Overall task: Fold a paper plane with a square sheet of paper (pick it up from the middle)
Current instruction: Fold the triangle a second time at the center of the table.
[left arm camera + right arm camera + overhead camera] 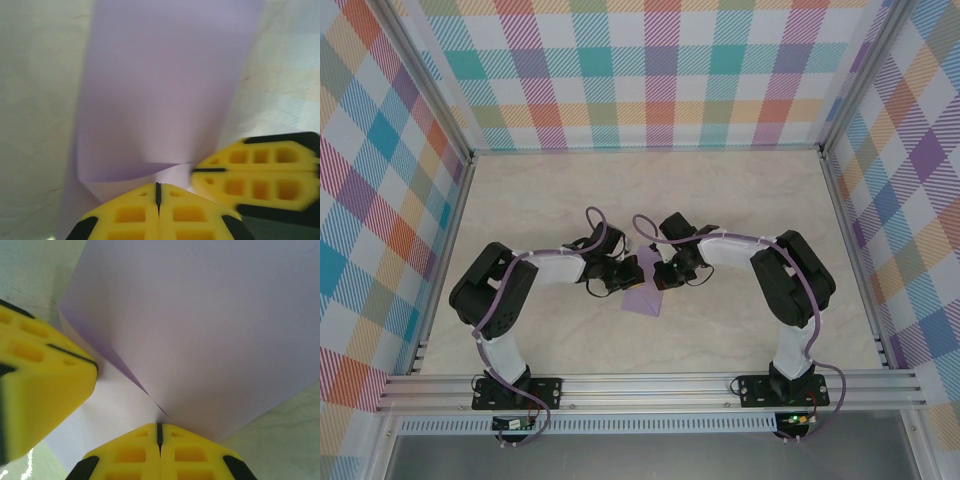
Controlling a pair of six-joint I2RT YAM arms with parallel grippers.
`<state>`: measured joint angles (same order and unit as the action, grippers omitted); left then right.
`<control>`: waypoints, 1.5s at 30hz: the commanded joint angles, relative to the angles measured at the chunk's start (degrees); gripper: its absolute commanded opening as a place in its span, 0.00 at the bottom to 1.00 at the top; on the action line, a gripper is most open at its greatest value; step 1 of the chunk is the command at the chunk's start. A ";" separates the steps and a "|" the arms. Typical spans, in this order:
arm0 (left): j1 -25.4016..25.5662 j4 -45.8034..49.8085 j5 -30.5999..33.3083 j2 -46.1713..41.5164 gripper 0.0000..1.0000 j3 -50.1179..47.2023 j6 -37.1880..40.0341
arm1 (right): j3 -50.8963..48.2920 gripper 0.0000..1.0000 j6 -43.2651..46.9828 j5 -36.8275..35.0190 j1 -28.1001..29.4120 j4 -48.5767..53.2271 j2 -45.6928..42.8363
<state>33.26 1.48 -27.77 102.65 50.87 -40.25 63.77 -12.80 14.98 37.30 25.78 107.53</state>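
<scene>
Mid bench (740, 200), left end effector (158, 195) and right end effector (159, 434) both clamp the square sheet of paper (160, 90); line edges up before creasing.

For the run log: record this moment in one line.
left gripper: shut on square sheet of paper | right gripper: shut on it | paper: mid-fold

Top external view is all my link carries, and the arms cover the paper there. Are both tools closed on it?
Observer: Left wrist shows the left tool shut, pinching the lavender sheet at its near edge.
Operator: And the right one?
Observer: Right wrist shows the right tool shut too, where a crease in the sheet runs right to it.
Operator: Is the sheet flat?
Observer: No, one layer lies folded over another.
</scene>
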 commanded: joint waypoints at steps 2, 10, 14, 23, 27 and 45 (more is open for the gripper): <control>-0.12 4.73 4.70 0.89 0.00 -0.43 0.38 | -1.57 0.00 -0.30 -4.10 -0.03 1.99 1.84; 0.76 7.36 7.48 2.61 0.00 -1.64 1.19 | -2.22 0.04 -8.98 2.80 0.13 -2.21 -9.42; 1.02 6.14 7.71 2.91 0.00 -3.16 0.83 | -5.80 0.10 -18.04 5.21 1.79 -5.46 -13.24; 1.10 6.06 8.43 3.16 0.00 -3.94 0.54 | -6.31 0.00 -28.06 0.57 9.27 -6.78 -9.76; 1.11 6.09 9.04 3.12 0.00 -4.11 -0.17 | -5.47 0.00 -28.77 0.32 10.12 -7.19 -7.29; 1.07 7.31 10.79 4.70 0.00 -3.56 -0.82 | -4.71 0.00 -26.32 -4.89 10.95 -0.94 -4.77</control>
<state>34.00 0.71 -25.34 102.65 49.69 -40.91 57.98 -40.91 11.70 47.86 21.02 102.80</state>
